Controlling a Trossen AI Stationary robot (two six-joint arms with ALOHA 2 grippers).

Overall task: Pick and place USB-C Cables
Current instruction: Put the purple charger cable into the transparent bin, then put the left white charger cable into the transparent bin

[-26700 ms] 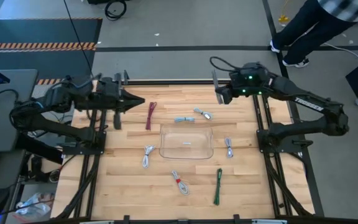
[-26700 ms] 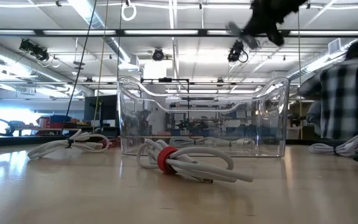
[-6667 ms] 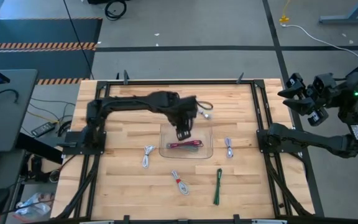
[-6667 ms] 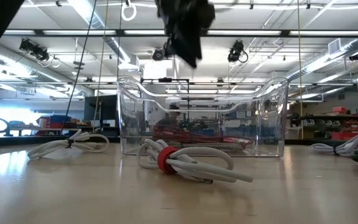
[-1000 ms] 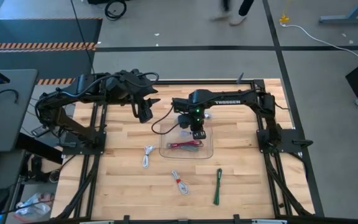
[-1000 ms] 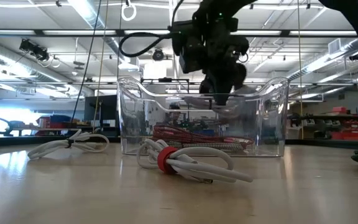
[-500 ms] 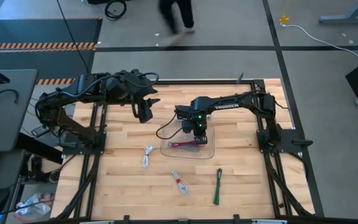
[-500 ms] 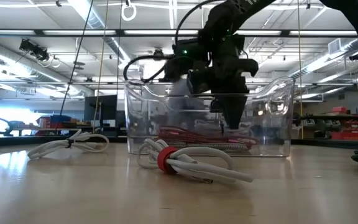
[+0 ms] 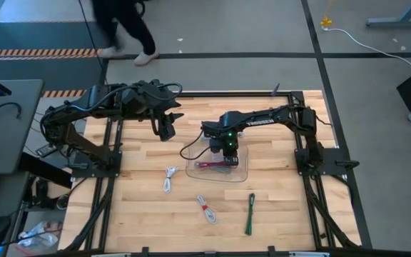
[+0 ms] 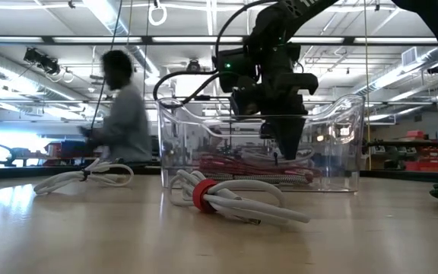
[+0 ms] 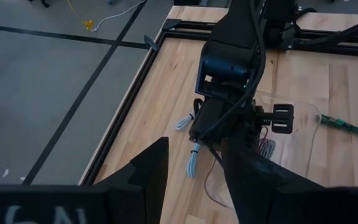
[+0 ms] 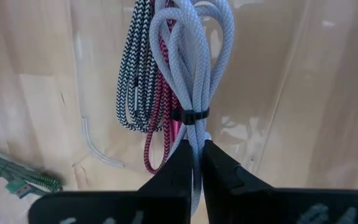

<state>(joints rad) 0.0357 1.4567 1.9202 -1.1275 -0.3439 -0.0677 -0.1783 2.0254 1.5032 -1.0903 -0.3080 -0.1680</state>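
My right gripper (image 9: pixel 227 148) reaches down into the clear tray (image 9: pixel 242 171), shut on a grey-blue cable bundle (image 12: pixel 194 56) with a black tie. Under it in the tray lie a dark red cable (image 12: pixel 160 118) and a black-and-white cable (image 12: pixel 135 74). In the low view the fingers (image 10: pixel 284 144) stand inside the tray wall (image 10: pixel 333 144). On the table lie a white cable (image 9: pixel 168 178), a white cable with a red tie (image 9: pixel 205 208) and a green cable (image 9: pixel 250 213). My left gripper (image 9: pixel 166 130) hovers open at the far left, empty. My right gripper pinches the grey-blue bundle between its two fingers at one end, just short of the black tie (image 12: pixel 193 132). The fingers come from above, pointing down, and lie along the bundle. The bundle's loops (image 12: pixel 197 25) reach out over the other cables in the tray.
Two more pale cables (image 11: pixel 188 124) lie on the wood beside the right arm, far of the tray. The white cable with the red tie (image 10: pixel 219 196) lies in front of the tray. A person (image 10: pixel 120 114) walks past beyond the table's far left.
My right gripper has gone down into the tray and a little toward the near edge, carrying the grey-blue bundle. The tray has slid slightly toward the table's right and turned a little. A person has walked leftward behind the table.
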